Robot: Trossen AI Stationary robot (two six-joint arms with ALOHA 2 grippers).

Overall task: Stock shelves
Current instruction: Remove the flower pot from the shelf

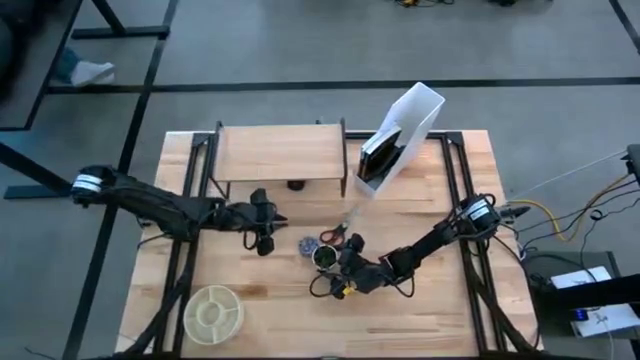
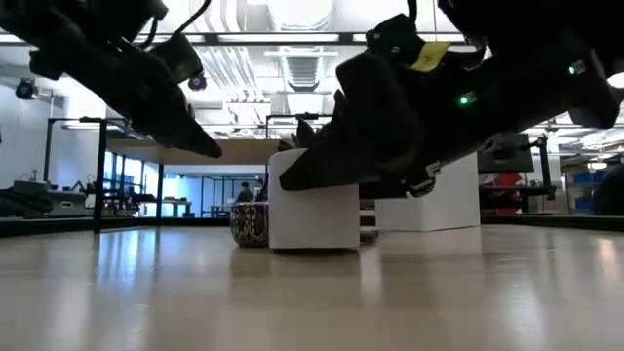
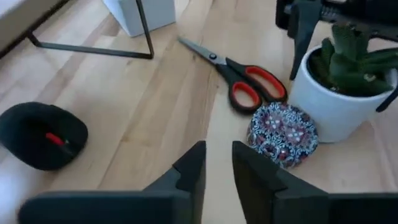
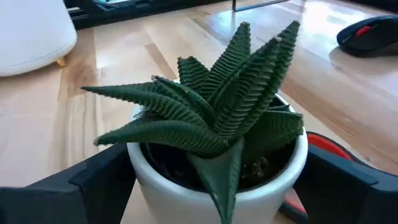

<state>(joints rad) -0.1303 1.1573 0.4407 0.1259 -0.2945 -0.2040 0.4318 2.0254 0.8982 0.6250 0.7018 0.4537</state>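
Observation:
The shelves (image 1: 280,150), a low light-wood riser on black legs, stand at the table's far side. A spiky green succulent in a white pot (image 4: 217,155) stands upright on the table in front of them, and my right gripper (image 4: 217,186) is shut on the pot. Left of the pot hovers my left gripper (image 3: 217,165), its fingers a narrow gap apart with nothing between them. It points at a patterned round tin (image 3: 283,134) and red-handled scissors (image 3: 249,78) that lie flat beside the pot. My right gripper has the white pot's wall (image 4: 140,180) between its two fingers, one on each opposite side, just below the rim. The fingers (image 3: 305,37) slant down from the table's right. The pot stands upright with its base on the table (image 2: 312,244).
A black mouse (image 3: 40,134) lies under the shelves. A white angled file holder (image 1: 400,130) stands right of the shelves, and a round white divided dish (image 1: 212,312) sits near the front left. Bare wood lies at the front right.

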